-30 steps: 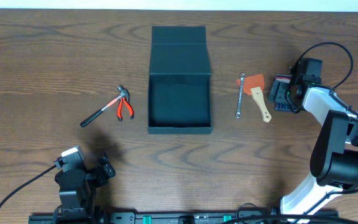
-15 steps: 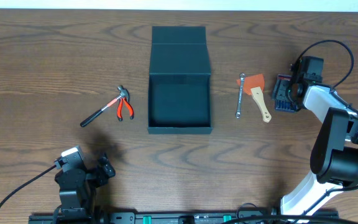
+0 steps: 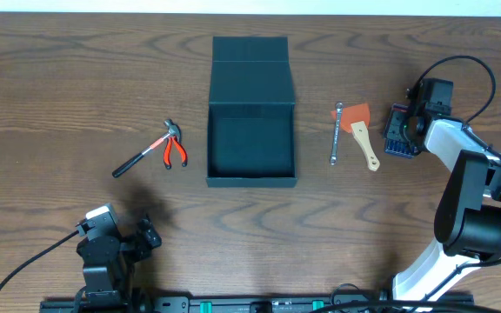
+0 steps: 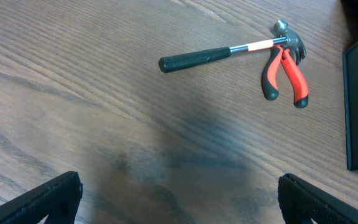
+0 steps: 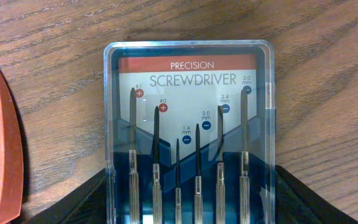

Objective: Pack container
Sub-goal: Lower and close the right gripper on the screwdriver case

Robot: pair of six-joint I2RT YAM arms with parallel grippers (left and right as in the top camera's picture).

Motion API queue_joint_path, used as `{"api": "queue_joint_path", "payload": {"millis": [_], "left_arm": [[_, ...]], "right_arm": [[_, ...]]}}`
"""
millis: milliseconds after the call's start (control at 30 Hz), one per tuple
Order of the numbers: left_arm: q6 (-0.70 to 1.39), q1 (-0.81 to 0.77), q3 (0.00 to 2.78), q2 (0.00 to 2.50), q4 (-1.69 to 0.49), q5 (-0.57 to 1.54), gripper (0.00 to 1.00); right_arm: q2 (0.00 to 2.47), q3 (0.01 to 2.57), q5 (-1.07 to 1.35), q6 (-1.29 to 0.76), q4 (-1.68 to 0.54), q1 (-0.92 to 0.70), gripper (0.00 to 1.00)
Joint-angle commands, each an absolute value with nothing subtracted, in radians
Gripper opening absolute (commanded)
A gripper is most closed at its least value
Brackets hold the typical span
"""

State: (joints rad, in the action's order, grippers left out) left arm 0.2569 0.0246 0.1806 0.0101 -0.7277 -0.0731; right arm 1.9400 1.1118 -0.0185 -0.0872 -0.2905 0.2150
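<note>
One container [image 3: 251, 130] sits mid-table [image 3: 59, 69], open, its flap lid folded back flat on the far side, and nothing shows inside it. To its left lie one hammer [image 3: 143, 156] and one pair of red-handled pliers [image 3: 176, 153], touching near the hammer head. To its right lie one wrench [image 3: 336, 135] and one scraper [image 3: 365, 146] with an orange blade and a wooden handle, just beside each other. Further right is one clear case [image 5: 188, 81] holding six precision screwdrivers. The right tool [image 3: 398, 132] straddles this case, a finger [image 5: 92, 202] close against each long side. Whether they clamp it I cannot tell. The left tool [image 4: 179, 199] hangs wide open near the table's front edge, holding nothing.
</note>
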Motion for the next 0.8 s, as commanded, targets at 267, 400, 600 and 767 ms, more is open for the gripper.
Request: {"api": "queue_joint_path", "payload": {"millis": [267, 400, 600, 767], "left_arm": [[0.240, 0.030, 0.165, 0.004, -0.731, -0.063, 0.99], [0.240, 0.030, 0.165, 0.004, -0.731, -0.063, 0.99], [0.240, 0.030, 0.165, 0.004, -0.731, -0.063, 0.99], [0.240, 0.030, 0.165, 0.004, -0.731, -0.063, 0.99]], "right_arm": [[1.992, 1.099, 0.071, -0.142, -0.306, 0.218, 0.52], [1.992, 1.100, 0.083, -0.151, -0.305, 0.218, 0.48], [1.991, 1.106, 0.116, -0.187, -0.306, 0.219, 0.44], [1.988, 1.154, 0.173, -0.215, -0.332, 0.219, 0.43]]}}
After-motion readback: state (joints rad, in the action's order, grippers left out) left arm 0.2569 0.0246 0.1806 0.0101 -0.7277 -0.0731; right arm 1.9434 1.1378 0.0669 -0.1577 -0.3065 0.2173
